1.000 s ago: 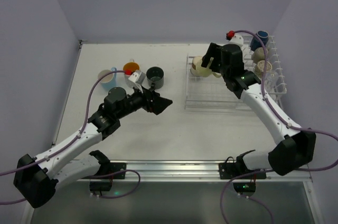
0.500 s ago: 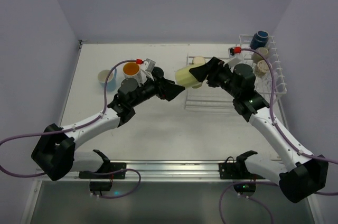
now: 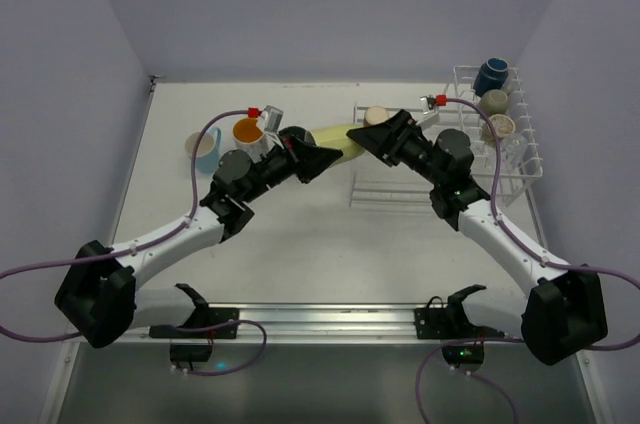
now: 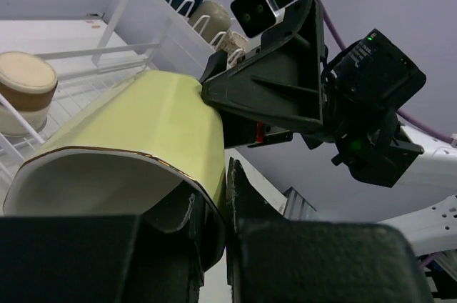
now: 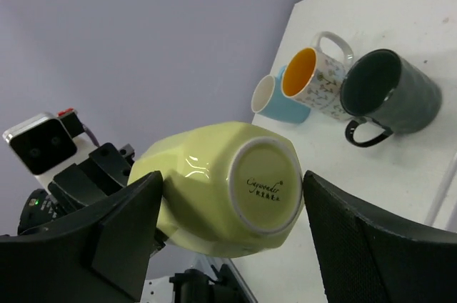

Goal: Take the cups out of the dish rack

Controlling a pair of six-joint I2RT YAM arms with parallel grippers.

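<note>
Above the middle of the table (image 3: 300, 244), the two grippers meet end to end with one pale green cup (image 3: 338, 140) lying on its side between them. The left gripper (image 4: 216, 201) pinches the cup's rim, one finger inside the mouth and one outside against the wall, the jaws narrow. The right gripper (image 5: 232, 178) is spread wide around the cup's base end, and both fingers look pressed to its sides.

The left wrist view shows the cup's cream inside, a thin gold line on the rim and flat facets down the wall. The right wrist view shows its underside: a round foot ring with small dark print. The top view shows neither.

Nine cups can be counted. One is held. Three stand on the table to the left, clearest from the right wrist: a light blue cup (image 5: 275, 106), a white patterned cup (image 5: 318, 85) with an orange inside, and a black cup (image 5: 393, 96).

Five are in the rack (image 3: 400, 186): a brown-and-cream cup (image 3: 377, 116) on the low section, and in the tall section a navy cup (image 3: 490, 75), two beige cups (image 3: 493, 101) (image 3: 499, 127) and a clear glass cup.
</note>
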